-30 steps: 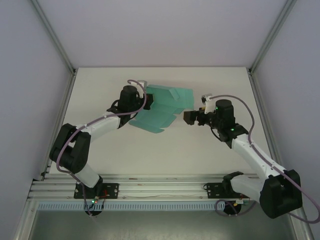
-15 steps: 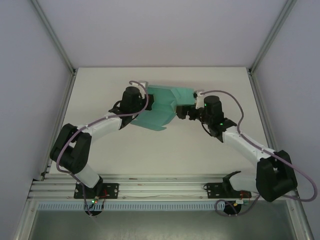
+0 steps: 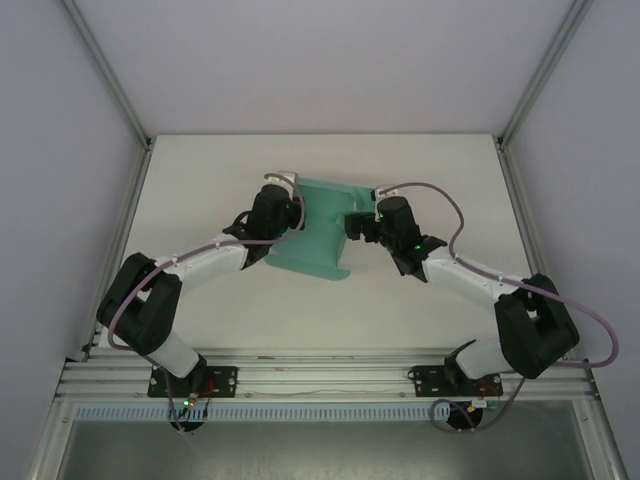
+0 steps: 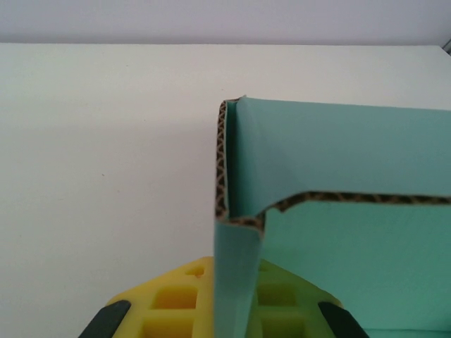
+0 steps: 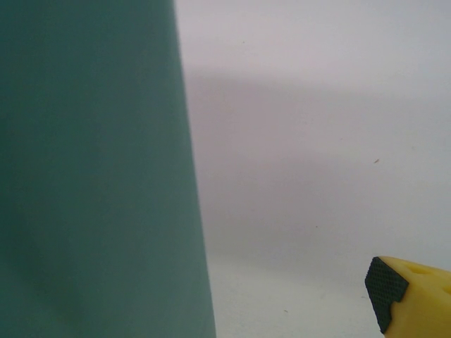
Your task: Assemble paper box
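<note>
**A:** What's the setting?

**B:** A flat white table (image 3: pixel 420 300) inside pale walls (image 3: pixel 300 60), with grey metal posts (image 3: pixel 110 75) at the corners. Both arms reach toward the far middle of it.

**A:** And the card?

**B:** The teal-green paper box (image 3: pixel 320 235), thin corrugated card, is partly folded and sits between the two grippers at the far centre of the table. From the left wrist, one panel stands upright with another bent off it at a corner. The brown fluting shows along the cut edges.

**A:** Is the left gripper (image 3: pixel 292 215) holding it?

**B:** Yes, it is clamped tight on the left side of the paper box. In its wrist view the yellow fingers (image 4: pixel 169 306) sit on either side of an upright flap, pinching it.

**A:** What about the right gripper (image 3: pixel 352 226)?

**B:** Its jaws are spread wide and grip nothing. From above, it is right up against the box's right side. Its wrist camera shows the teal card (image 5: pixel 91 176) close on the left. One yellow finger (image 5: pixel 416 299) with a black pad sits at the lower right, clear of the card, with bare table between them.
</note>
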### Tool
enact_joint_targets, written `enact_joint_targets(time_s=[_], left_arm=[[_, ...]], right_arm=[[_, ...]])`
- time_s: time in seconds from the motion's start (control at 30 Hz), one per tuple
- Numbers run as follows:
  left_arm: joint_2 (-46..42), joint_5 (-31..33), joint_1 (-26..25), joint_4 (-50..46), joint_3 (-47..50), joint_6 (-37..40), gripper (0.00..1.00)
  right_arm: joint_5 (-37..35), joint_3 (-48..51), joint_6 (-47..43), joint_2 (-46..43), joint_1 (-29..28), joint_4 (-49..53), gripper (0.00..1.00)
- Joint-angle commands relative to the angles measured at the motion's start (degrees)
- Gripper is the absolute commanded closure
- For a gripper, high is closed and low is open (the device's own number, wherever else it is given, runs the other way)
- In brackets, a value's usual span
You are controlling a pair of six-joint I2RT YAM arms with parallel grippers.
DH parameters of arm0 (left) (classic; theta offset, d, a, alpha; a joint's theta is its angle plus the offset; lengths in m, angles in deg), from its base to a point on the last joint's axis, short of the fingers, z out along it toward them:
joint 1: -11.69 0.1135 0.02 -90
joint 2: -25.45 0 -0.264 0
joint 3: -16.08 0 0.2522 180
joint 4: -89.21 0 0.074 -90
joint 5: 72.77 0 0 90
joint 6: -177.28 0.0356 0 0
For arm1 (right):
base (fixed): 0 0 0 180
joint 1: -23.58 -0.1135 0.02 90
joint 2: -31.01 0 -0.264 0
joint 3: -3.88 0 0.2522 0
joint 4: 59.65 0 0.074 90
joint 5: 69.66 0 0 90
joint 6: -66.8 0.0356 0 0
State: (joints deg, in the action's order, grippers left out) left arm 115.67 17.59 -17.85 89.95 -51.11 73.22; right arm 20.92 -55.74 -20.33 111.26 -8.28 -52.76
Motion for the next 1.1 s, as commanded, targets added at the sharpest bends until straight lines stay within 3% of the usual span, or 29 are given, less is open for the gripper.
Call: enact_joint_targets(time_s=[0.0, 0.23, 0.37, 0.43, 0.67, 0.83, 0.93, 1.0, 1.07], left_arm=[[-2.9, 0.8, -1.4, 3.1, -0.5, 0.6, 1.0], [-3.6, 5.3, -1.4, 2.9, 1.0, 1.1, 1.0], [-4.3, 7.1, -1.4, 3.1, 1.3, 1.1, 1.0], [-4.3, 7.4, -1.4, 3.3, 1.6, 1.1, 1.0], [-3.9, 9.4, -1.4, 3.9, 1.3, -1.3, 1.0], [-4.0, 8.6, -1.4, 4.4, 1.4, -3.0, 1.0], [-3.9, 7.8, -1.4, 5.0, 1.2, -4.8, 1.0], [-3.9, 7.3, -1.3, 5.6, 1.0, -5.7, 1.0], [-4.0, 7.2, -1.3, 6.0, 0.8, -6.4, 1.0]], right_arm=[[-3.6, 0.7, -1.1, -3.7, -0.7, 1.6, 0.0], [-4.7, 6.2, -2.8, -16.0, 2.2, 7.7, 0.0], [-0.7, 9.2, -1.4, -22.4, 3.8, 9.4, 0.0], [4.7, 9.6, -1.1, -24.3, 3.9, 9.8, 0.0], [26.1, 4.0, 12.4, -19.7, 3.7, 6.9, 0.0], [30.3, 3.0, 17.7, -14.6, 3.4, 4.5, 0.03], [35.8, 5.3, 19.5, -13.2, 3.4, -0.9, 0.15], [39.0, 6.8, 21.3, -13.1, 3.4, -4.9, 0.35], [40.0, 8.5, 23.0, -13.7, 3.4, -8.3, 0.66]])
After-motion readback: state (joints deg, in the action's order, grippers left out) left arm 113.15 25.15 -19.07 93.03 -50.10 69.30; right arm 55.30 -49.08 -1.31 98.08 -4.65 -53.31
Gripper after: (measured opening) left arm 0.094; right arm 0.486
